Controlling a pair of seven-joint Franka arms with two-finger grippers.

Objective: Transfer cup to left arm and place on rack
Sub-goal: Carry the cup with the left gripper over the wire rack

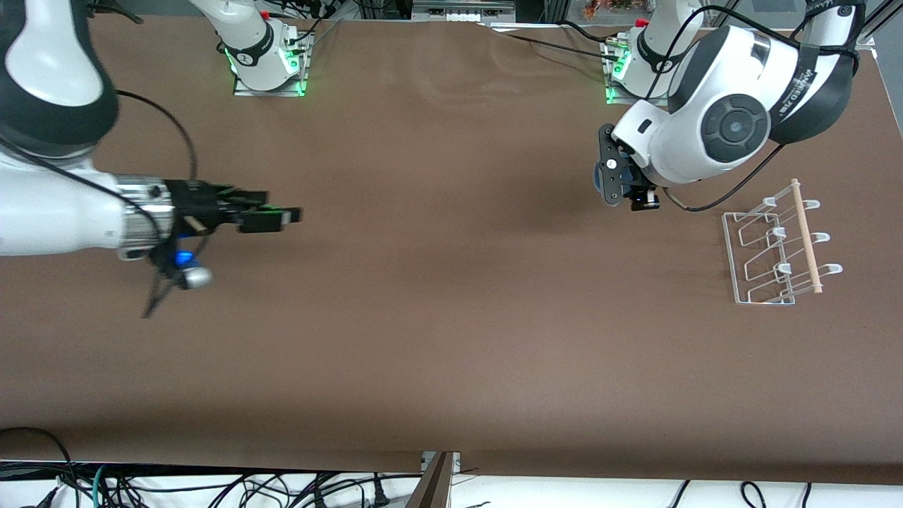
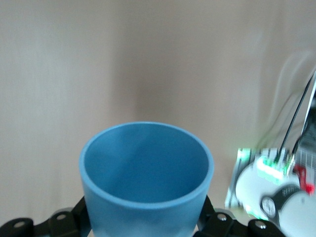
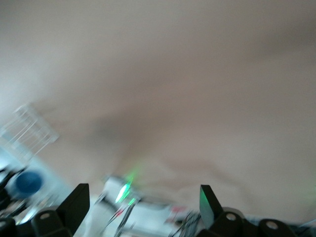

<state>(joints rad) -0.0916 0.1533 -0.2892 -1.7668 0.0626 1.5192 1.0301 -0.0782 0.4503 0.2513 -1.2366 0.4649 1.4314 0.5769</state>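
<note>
The light-blue cup (image 2: 147, 177) sits between the fingers of my left gripper (image 2: 147, 219), which is shut on its lower wall, with the open mouth facing toward the wrist camera. In the front view the left gripper (image 1: 615, 180) hangs above the table toward the left arm's end, and only a blue sliver of the cup (image 1: 597, 176) shows. The white wire rack (image 1: 734, 254) with its wooden dowel (image 1: 806, 236) lies on the table beside that gripper, a little nearer the front camera. My right gripper (image 1: 286, 215) is open and empty over the right arm's end of the table, also seen in its wrist view (image 3: 143, 197).
Brown table cover (image 1: 451, 317) throughout. Both arm bases (image 1: 268, 60) stand with green lights along the table edge farthest from the front camera. Cables hang at the front table edge. The right wrist view shows the rack (image 3: 29, 131) and the cup (image 3: 27, 181) at a distance.
</note>
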